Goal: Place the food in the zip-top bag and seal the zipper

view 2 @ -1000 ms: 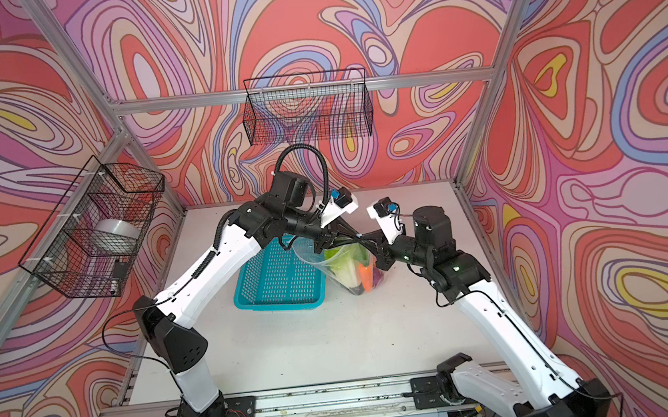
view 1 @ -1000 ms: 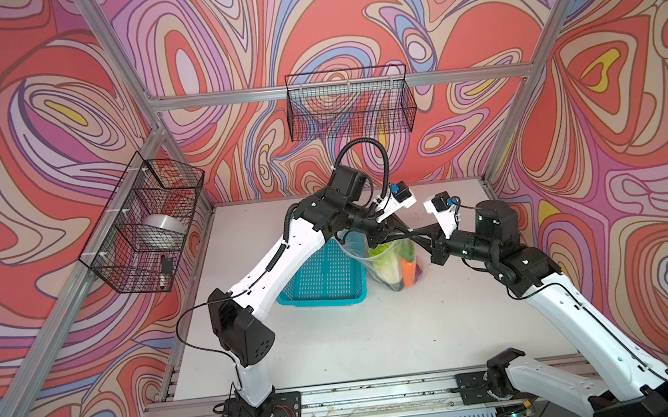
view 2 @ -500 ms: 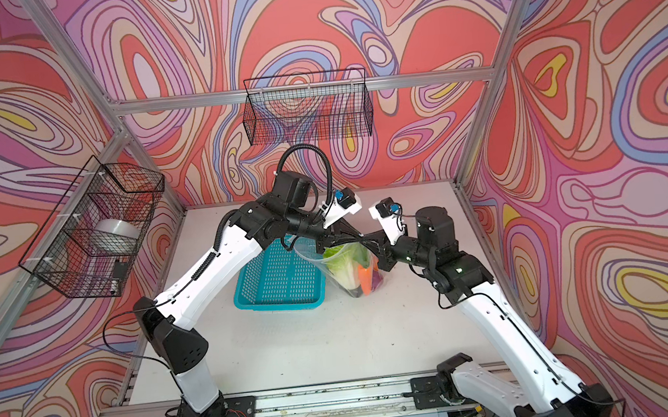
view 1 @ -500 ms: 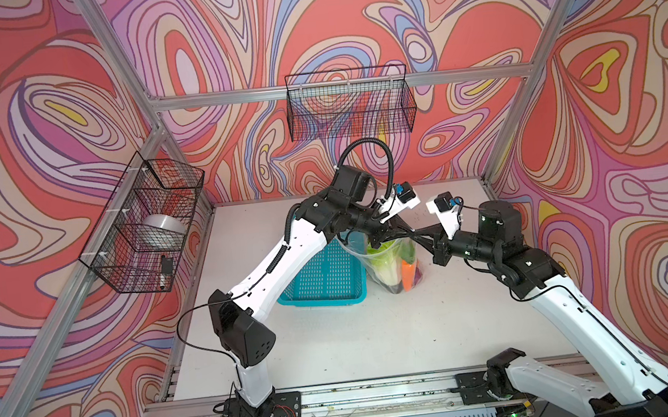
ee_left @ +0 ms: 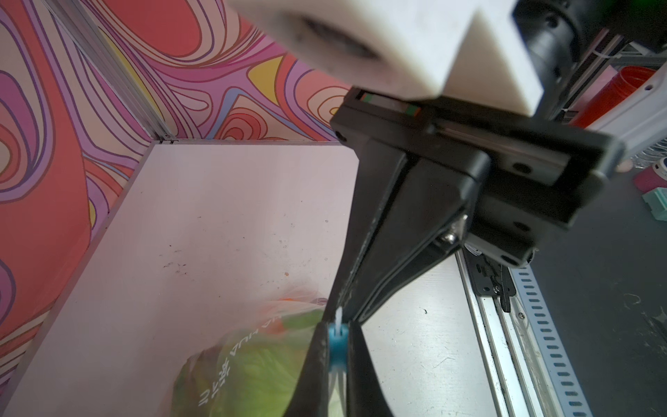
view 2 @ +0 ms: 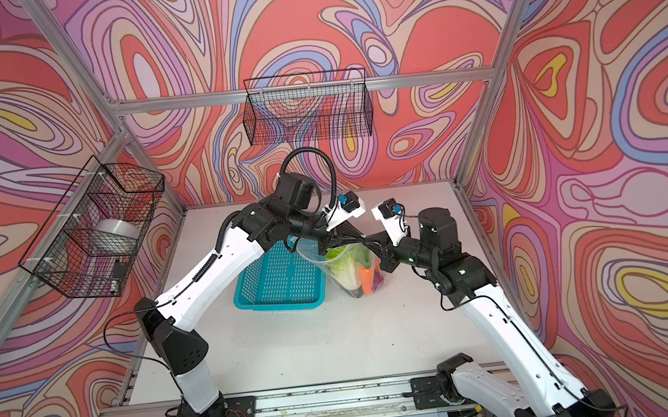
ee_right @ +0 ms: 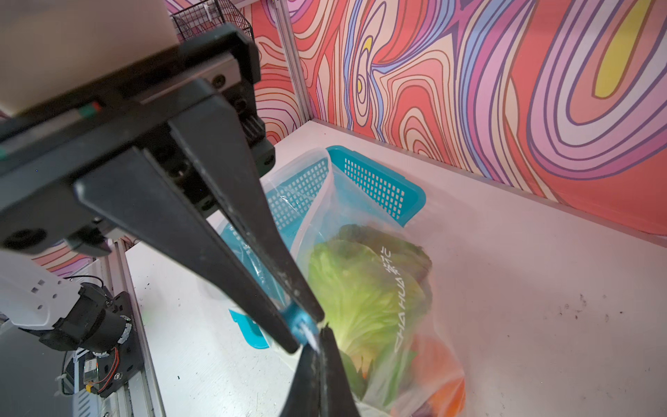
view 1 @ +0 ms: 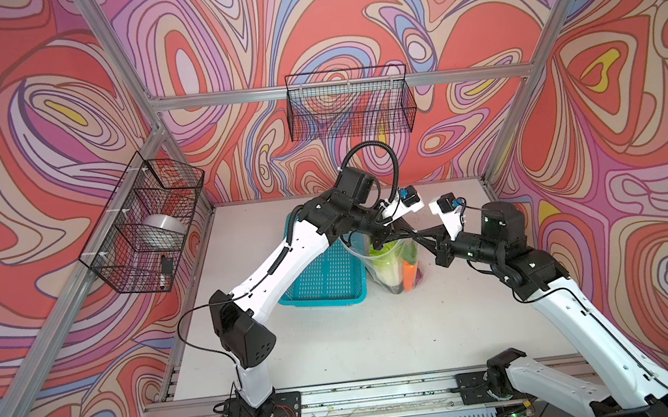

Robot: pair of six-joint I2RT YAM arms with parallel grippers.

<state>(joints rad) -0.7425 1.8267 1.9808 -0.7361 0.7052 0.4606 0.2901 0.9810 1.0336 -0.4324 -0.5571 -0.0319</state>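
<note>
The clear zip-top bag (view 1: 392, 262) (view 2: 353, 272) hangs upright between my two grippers, just right of the teal basket. Inside it I see the food: a green-white lettuce (ee_right: 361, 289) (view 1: 383, 257), an orange carrot (view 1: 409, 275) and something purple low down. My left gripper (ee_left: 338, 334) (view 1: 409, 231) is shut on the zipper's light-blue slider (ee_left: 338, 348) (ee_right: 299, 323). My right gripper (ee_right: 321, 332) (view 1: 427, 239) meets it tip to tip, shut on the bag's top edge beside the slider. Behind the slider the bag's mouth (ee_right: 317, 202) gapes open.
A teal perforated basket (view 1: 326, 273) (ee_right: 379, 184) stands on the white table (view 1: 337, 343), touching the bag's left side. Black wire baskets hang on the back wall (view 1: 349, 103) and on the left wall (view 1: 146, 223). The rear wall is well behind the bag.
My left gripper's jaws have narrowed onto the blue slider. Both arms and the bag have barely shifted.
</note>
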